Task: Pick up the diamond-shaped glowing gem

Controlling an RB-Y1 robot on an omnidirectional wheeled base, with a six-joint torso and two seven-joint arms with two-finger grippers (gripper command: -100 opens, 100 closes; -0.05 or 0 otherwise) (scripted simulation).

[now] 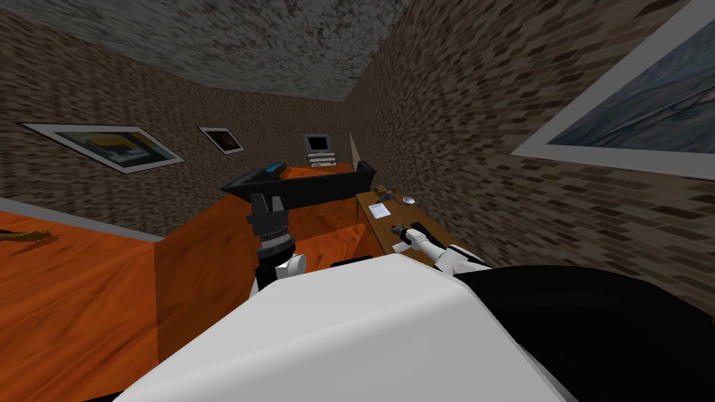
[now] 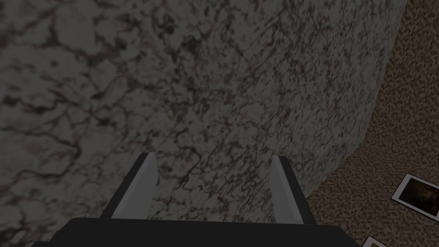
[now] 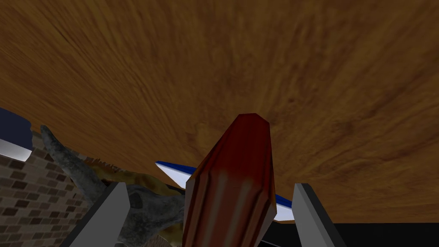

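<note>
In the head view, the right arm reaches down over a narrow wooden table [image 1: 422, 218] that stands along the brick wall on the right. The right gripper [image 1: 399, 230] is low above the near part of the tabletop. A white sheet [image 1: 379, 209] and a small pale bowl [image 1: 408, 200] lie farther along the table. The left arm is raised in front of a dark sofa [image 1: 307, 185], with the left gripper [image 1: 268, 202] pointing upward.

In the left wrist view, the two fingers stand wide apart with nothing between them.

In the right wrist view, the gem [image 3: 233, 184], a long dark red faceted stone, lies on the brown wood directly between the gripper's fingers. The fingers are spread wide. There is a gap on each side of the gem, and neither finger touches it. The white sheet, which has a blue edge, lies just behind the gem. A grey figure [image 3: 141, 206] stands close beside one finger.
</note>
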